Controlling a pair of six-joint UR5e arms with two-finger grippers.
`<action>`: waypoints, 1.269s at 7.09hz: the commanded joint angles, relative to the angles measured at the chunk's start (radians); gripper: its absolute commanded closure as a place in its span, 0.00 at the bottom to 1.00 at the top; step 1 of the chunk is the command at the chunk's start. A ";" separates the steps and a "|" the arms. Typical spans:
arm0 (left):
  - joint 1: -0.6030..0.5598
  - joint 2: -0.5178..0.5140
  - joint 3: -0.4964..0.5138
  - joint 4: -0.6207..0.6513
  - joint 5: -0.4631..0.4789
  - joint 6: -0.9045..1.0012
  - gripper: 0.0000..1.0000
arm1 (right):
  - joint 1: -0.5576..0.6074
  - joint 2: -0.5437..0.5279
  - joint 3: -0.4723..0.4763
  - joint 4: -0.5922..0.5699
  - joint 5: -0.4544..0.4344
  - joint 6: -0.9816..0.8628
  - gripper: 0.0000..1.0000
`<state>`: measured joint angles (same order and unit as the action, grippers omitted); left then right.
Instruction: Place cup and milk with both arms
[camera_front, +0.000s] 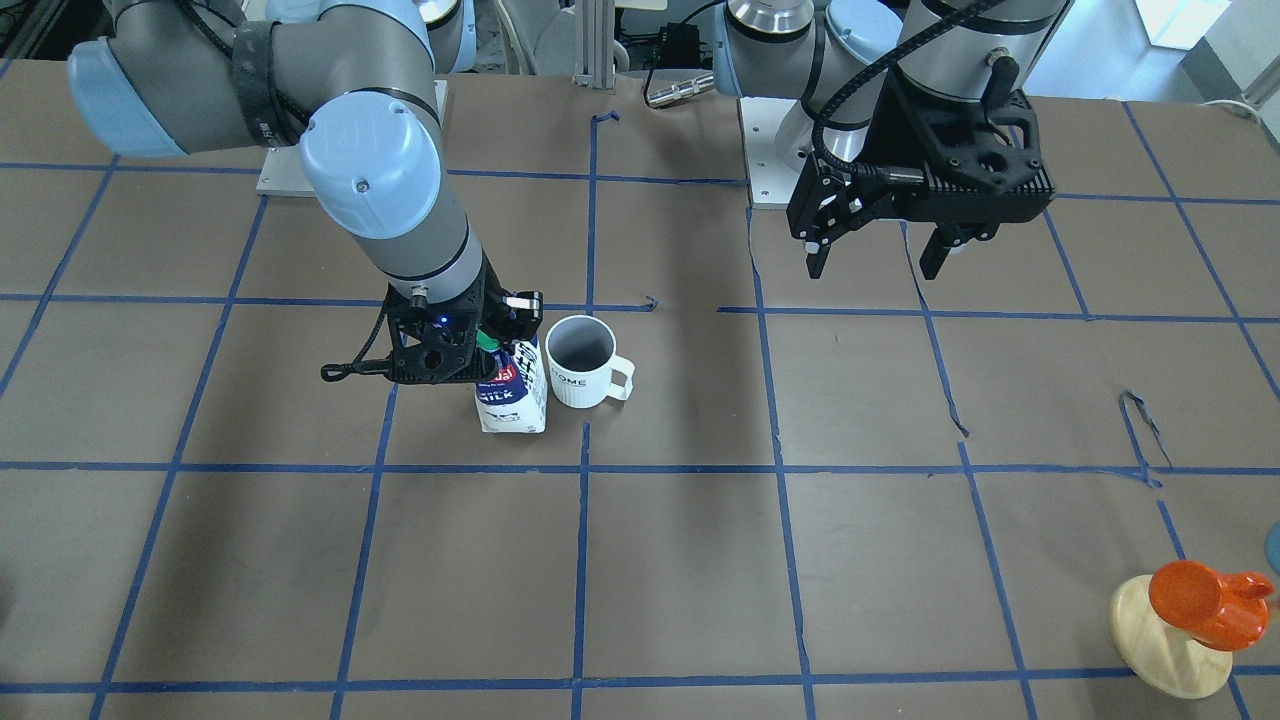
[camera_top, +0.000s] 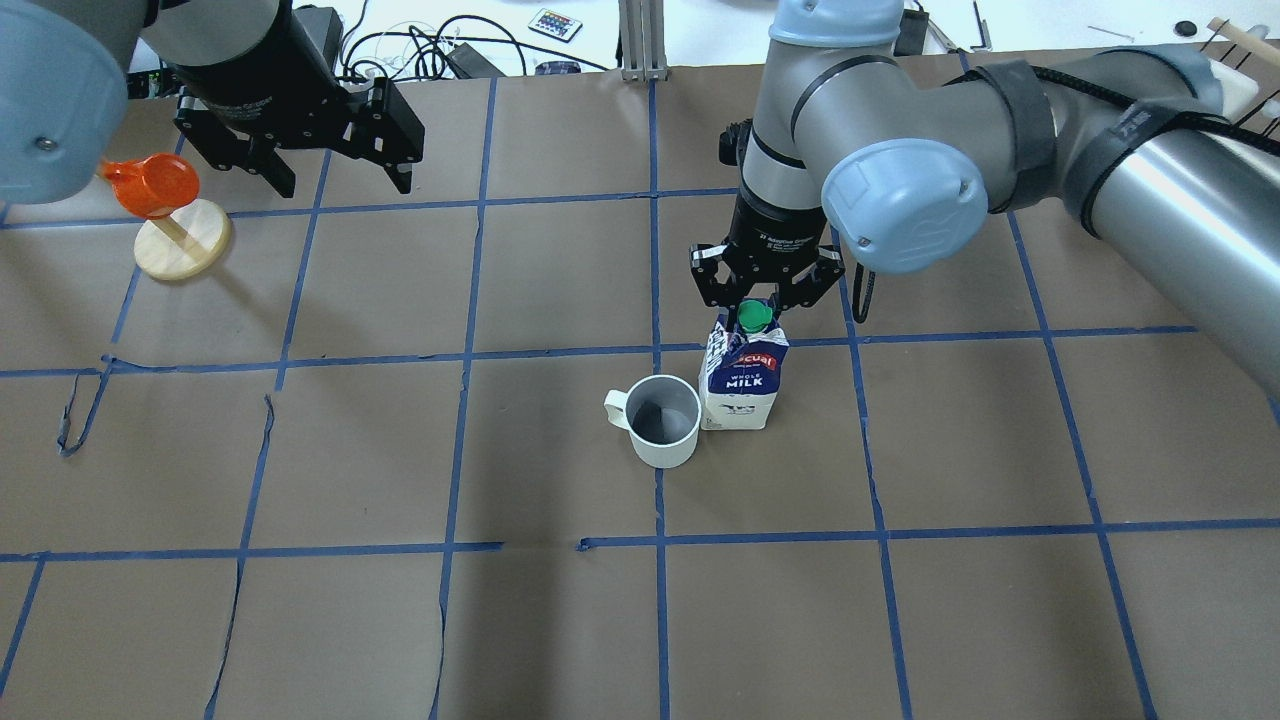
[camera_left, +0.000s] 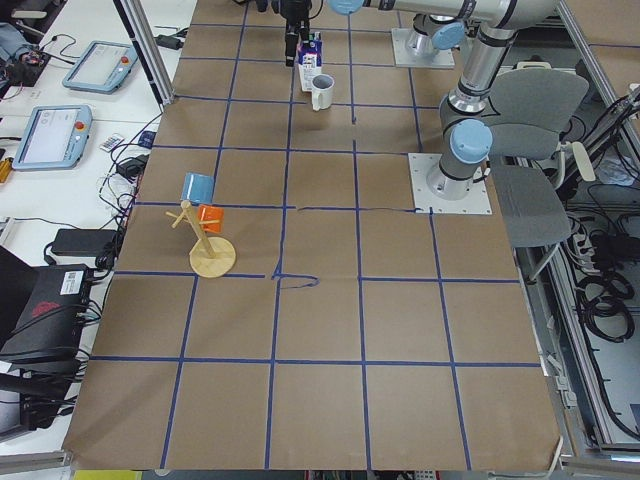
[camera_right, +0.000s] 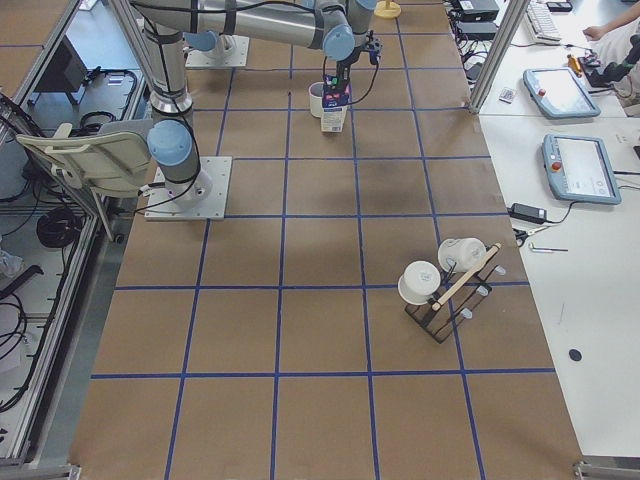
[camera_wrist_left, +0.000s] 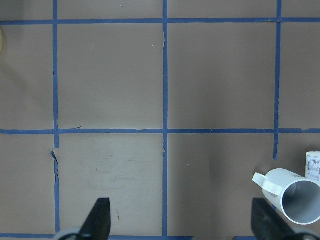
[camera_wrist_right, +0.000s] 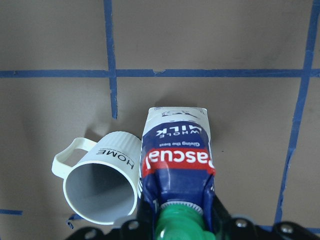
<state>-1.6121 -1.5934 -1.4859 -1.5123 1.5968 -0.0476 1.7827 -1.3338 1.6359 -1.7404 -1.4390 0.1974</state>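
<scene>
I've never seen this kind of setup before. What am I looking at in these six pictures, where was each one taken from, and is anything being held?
A two-armed robot works at a brown table gridded with blue tape. Four pictures come from fixed cameras: one facing the robot, one overhead, one at each table end. The other two come from cameras on the wrists. The right gripper is closed on the top of the milk, a carton standing right beside the cup, a white mug. The left gripper hangs open and empty, well away from an orange cup on a wooden stand.
</scene>
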 joint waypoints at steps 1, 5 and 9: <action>-0.003 0.003 -0.001 0.000 0.000 0.000 0.00 | 0.004 0.004 0.005 -0.004 -0.010 0.007 0.29; -0.002 0.003 -0.002 0.000 0.000 0.000 0.00 | -0.035 -0.008 -0.031 0.062 -0.035 -0.015 0.00; -0.003 0.004 -0.002 0.000 0.002 -0.003 0.00 | -0.192 -0.140 -0.108 0.207 -0.089 -0.026 0.00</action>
<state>-1.6146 -1.5902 -1.4879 -1.5125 1.5969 -0.0493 1.6376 -1.4226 1.5357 -1.5802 -1.5039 0.1752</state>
